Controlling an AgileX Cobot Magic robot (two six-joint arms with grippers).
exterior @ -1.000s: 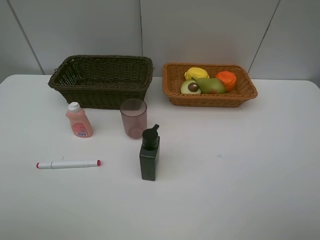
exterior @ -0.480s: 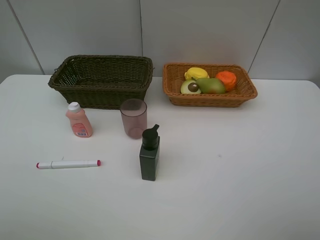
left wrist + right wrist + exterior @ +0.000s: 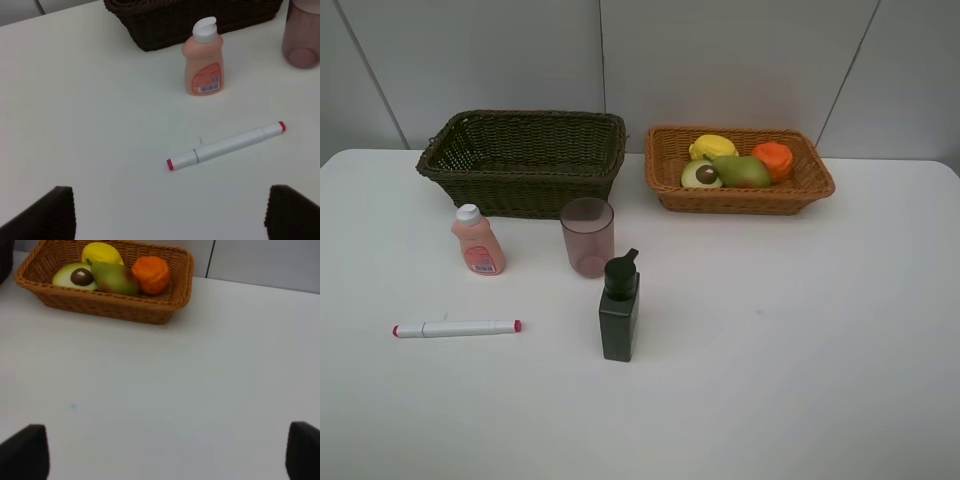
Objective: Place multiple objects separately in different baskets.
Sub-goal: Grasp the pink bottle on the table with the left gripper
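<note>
I see a white table (image 3: 800, 350) carrying everything. Along its far edge two wicker baskets sit side by side with a gap between them: the dark olive-brown basket (image 3: 520, 185) on the left, the orange-tan basket (image 3: 740, 200) on the right. Just in front of the dark one stand the peach-pink bottle (image 3: 477, 241) and the translucent pinkish cup (image 3: 587, 237), both upright and apart. The dark pump bottle (image 3: 619, 308) stands upright just in front of the cup. The white marker (image 3: 456, 328) lies flat on the left, well in front of the peach-pink bottle, with a pink tip at each end. On the bare right half I make out a tiny bluish speck (image 3: 73, 406), maybe a stain
</note>
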